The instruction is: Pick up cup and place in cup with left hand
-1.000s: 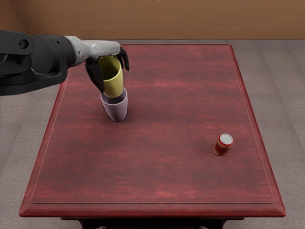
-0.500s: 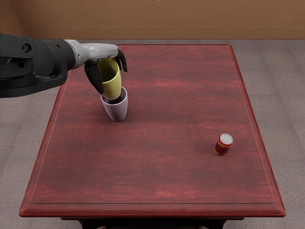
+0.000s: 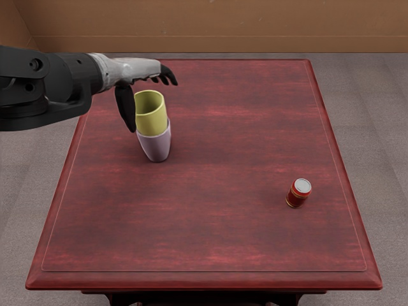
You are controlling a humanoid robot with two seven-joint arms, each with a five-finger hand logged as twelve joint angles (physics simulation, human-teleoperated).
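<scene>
Going by the head view, the left hand (image 3: 131,69) is no longer gripping anything: its fingers (image 3: 168,74) are reaching out past the yellow cup (image 3: 152,118), a bit spread and relaxed, and the thumb (image 3: 125,107) is pointing down on the cup's near-arm side. Can't tell if the thumb is touching the wall or just hanging beside it

Yellow cup is sitting in the purple cup (image 3: 157,148), mouth up, roughly upright. Its lower part is going down inside the purple rim, upper part is standing proud. Bottom is hidden, so can't confirm how deep it's seating. Purple cup is standing upright on the table (image 3: 210,233) and is carrying the yellow one without help from the fingers, as far as I'm seeing

Status: pick is done, placing is looking done too, release is reading as basically complete. I'm calling it the tail end of the task. What's remaining is backing the left arm (image 3: 54,83) off. Thumb is sitting close to the yellow wall, so a sideways pull could be dragging or tipping the stack; lifting straight up first is looking safer, fingers open until they're clearing the rim

Red can (image 3: 298,194) is standing well apart, on the other side, and isn't figuring in this job
</scene>
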